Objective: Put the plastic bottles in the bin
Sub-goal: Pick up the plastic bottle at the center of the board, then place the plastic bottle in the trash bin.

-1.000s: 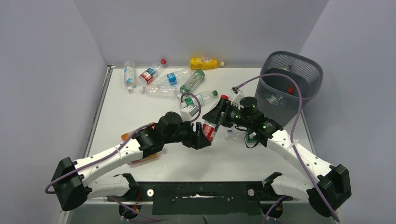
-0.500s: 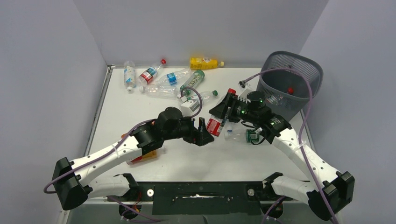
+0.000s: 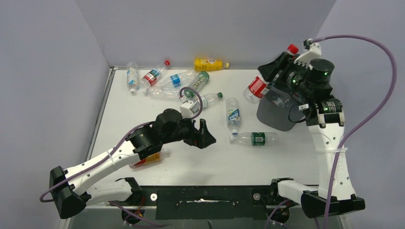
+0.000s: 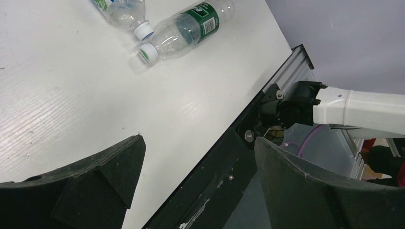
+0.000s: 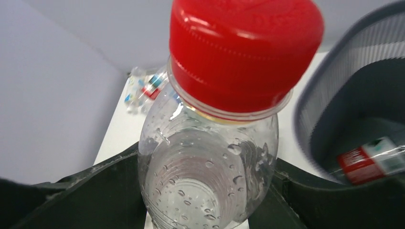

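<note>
Holding bottle (image 3: 256, 88) pinched in right gripper (image 3: 273, 74), upper right of frame; long axis slants cap-up, just left of bin (image 3: 276, 115); left gripper (image 3: 205, 135) spread, empty, centre.

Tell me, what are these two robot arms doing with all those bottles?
They are clearing plastic bottles off the table into the mesh bin. The right gripper holds a red-capped bottle raised beside the bin's rim, not yet dropped. The left gripper hangs open and empty well above the table. At least one bottle already lies in the bin; many more lie on the table, two near the middle and a cluster along the far edge.
</note>
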Action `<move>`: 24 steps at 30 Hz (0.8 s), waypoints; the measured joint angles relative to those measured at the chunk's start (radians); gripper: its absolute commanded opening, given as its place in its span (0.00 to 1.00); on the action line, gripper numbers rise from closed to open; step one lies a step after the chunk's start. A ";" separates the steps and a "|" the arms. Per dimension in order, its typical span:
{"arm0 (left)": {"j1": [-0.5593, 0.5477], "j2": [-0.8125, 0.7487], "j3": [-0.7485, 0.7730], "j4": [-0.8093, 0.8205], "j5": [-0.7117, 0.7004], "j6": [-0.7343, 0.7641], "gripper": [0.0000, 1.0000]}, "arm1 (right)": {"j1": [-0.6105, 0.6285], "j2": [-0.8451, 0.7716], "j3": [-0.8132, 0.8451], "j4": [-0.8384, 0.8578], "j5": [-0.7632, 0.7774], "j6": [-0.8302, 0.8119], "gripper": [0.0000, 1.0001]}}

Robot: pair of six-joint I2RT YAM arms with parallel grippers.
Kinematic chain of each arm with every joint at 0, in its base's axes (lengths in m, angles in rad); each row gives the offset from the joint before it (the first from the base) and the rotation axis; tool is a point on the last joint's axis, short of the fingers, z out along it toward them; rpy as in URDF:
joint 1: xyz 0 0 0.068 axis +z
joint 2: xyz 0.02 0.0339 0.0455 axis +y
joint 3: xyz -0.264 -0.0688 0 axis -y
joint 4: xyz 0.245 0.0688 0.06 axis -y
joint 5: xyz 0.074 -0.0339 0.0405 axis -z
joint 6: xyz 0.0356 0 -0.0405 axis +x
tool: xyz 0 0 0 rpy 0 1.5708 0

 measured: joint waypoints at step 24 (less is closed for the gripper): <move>0.000 0.132 0.003 0.045 0.023 0.035 0.87 | -0.501 0.294 0.266 -0.067 -0.151 -0.097 0.92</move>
